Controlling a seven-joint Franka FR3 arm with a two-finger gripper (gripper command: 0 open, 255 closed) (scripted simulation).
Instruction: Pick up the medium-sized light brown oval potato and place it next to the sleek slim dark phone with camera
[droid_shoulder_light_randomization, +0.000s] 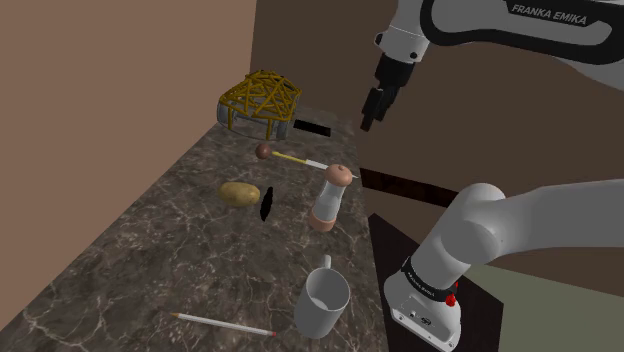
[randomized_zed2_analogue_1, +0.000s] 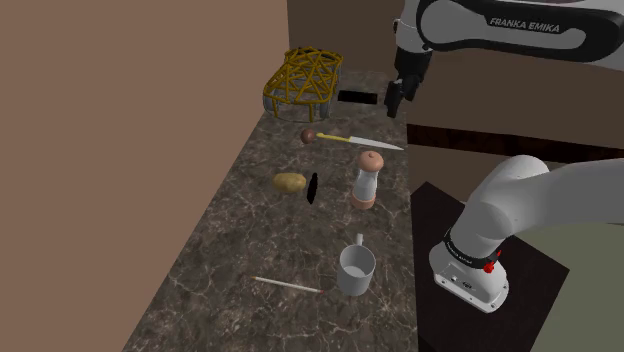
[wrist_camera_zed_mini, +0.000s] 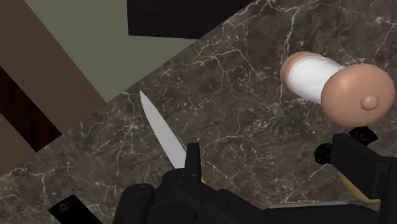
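The potato (droid_shoulder_light_randomization: 240, 193) lies well apart from the raised, wide-open, empty hand (droid_shoulder_light_randomization: 370, 118).

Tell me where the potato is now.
In the shoulder view the potato lies on the counter, just left of the small black lumpy object.

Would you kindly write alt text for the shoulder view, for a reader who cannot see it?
A black gripper on a white arm hangs above a dark marbled counter, where a potato lies beside a small black lumpy object. A pepper mill, knife, mug, pencil and wire basket sit there.
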